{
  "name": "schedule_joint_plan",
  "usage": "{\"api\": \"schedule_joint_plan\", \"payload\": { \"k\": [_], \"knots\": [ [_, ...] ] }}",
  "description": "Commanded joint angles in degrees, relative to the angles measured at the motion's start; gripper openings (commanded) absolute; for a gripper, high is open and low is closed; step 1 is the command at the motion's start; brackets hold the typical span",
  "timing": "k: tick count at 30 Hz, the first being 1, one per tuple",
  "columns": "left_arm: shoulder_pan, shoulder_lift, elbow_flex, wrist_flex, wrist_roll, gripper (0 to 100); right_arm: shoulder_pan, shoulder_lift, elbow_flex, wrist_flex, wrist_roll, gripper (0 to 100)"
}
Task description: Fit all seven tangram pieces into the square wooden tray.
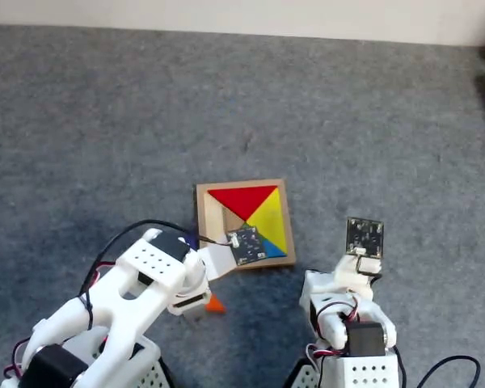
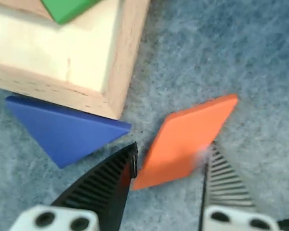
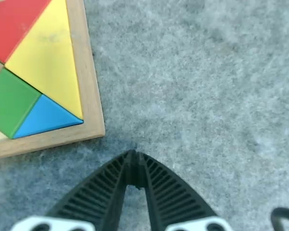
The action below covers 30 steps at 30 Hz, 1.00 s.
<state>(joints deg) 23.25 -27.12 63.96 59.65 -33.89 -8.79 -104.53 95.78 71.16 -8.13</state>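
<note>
Fingers [image 2: 111,178] of the left gripper [image 2: 173,149] stand apart with the orange parallelogram [image 2: 183,142] between their tips, but are not closed on it. This piece lies on the grey carpet [image 1: 105,121], just near of the near left corner of the square wooden tray [image 1: 200,218]. In the high view a small part of it [image 1: 216,305] shows beside the white left arm [image 1: 137,283].

Fingers [image 3: 111,187] of the right gripper [image 3: 135,166] are pressed together, with nothing between them. They point down at the carpet, near the near right corner of the tray [image 3: 91,86] but not touching it. The right arm [image 1: 347,315] stands to the right of the tray.

The tray lies in the middle of the carpet. Inside it, the red triangle [image 1: 242,198] lies along the far side and the yellow triangle [image 1: 271,222] along the right side; the two touch. The light blue triangle [image 3: 45,118] sits in the near right corner, and the green square [image 3: 9,101] touches it and the yellow triangle. The left part of the tray floor is bare wood [image 1: 214,222]. The left arm's wrist covers part of the near side of the tray.

The dark blue triangle [image 2: 62,132] lies on the carpet outside the tray, with one long edge against the outer wall of the tray [image 2: 120,62] at the near left corner. It is close to the orange parallelogram but apart from it.
</note>
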Motion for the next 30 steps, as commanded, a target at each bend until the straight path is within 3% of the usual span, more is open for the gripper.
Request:
{"api": "schedule_joint_plan", "payload": {
  "k": [1, 4, 12, 17, 24, 30],
  "knots": [
    [0.13, -2.07, -1.01, -0.35, 1.76, 19, 0.75, -0.75, 6.64, 0.48, -0.35, 0.5],
    [0.13, -1.98, -4.70, 2.29, 8.70, 21, 0.75, -0.75, 6.64, 0.48, -0.35, 0.5],
    [0.13, -1.80, -16.31, 13.71, 16.26, 21, 0.75, -0.75, 6.64, 0.48, -0.35, 0.5],
    [0.66, -1.71, -16.22, 16.00, 15.56, 24, 0.75, -0.75, 6.64, 0.48, -0.35, 0.5],
    [6.02, -1.63, -8.57, 9.76, 17.67, 24, 0.75, -0.75, 6.64, 0.48, -0.35, 0.5],
    [6.37, 1.71, -5.32, 4.31, 18.90, 22, 0.75, -0.75, 6.64, 0.48, -0.35, 0.5]
  ]
}}
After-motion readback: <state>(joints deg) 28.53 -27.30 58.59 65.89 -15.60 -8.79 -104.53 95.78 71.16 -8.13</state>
